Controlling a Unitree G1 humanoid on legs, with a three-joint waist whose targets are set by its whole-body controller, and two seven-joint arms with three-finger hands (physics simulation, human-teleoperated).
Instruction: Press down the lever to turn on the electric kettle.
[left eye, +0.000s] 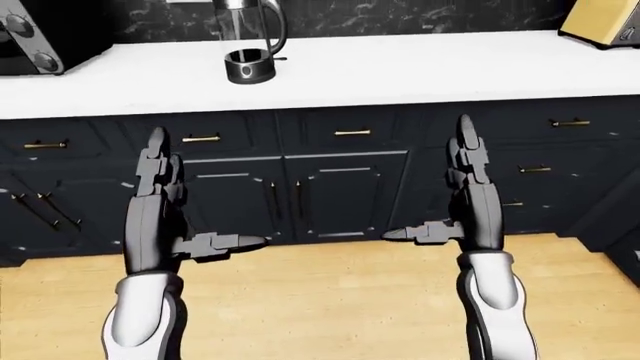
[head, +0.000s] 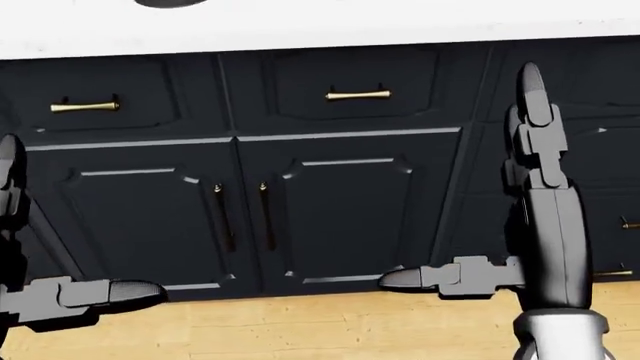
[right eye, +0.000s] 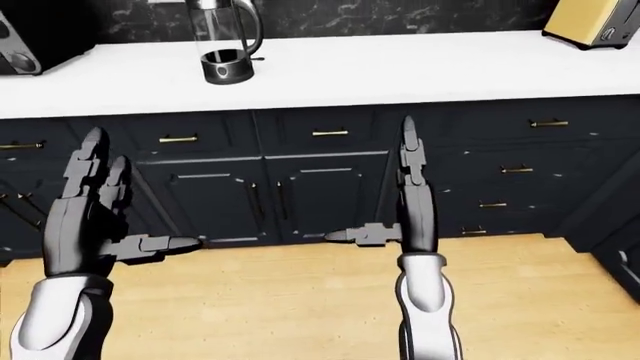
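Note:
The electric kettle (left eye: 247, 39) has a clear glass body, a curved handle and a dark round base. It stands on the white counter (left eye: 420, 67) at the top of the left-eye view, left of the middle. I cannot make out its lever. My left hand (left eye: 195, 199) is open, fingers pointing up and thumb out to the right, well below the kettle. My right hand (left eye: 430, 187) is open the same way, thumb to the left, below and right of the kettle. Both hands are empty and hang before the dark cabinets.
A black appliance (left eye: 40, 34) stands on the counter at top left and a tan block (left eye: 605, 21) at top right. Dark cabinet doors and drawers with brass handles (left eye: 352, 133) run below the counter. A wooden floor (left eye: 330, 300) lies beneath.

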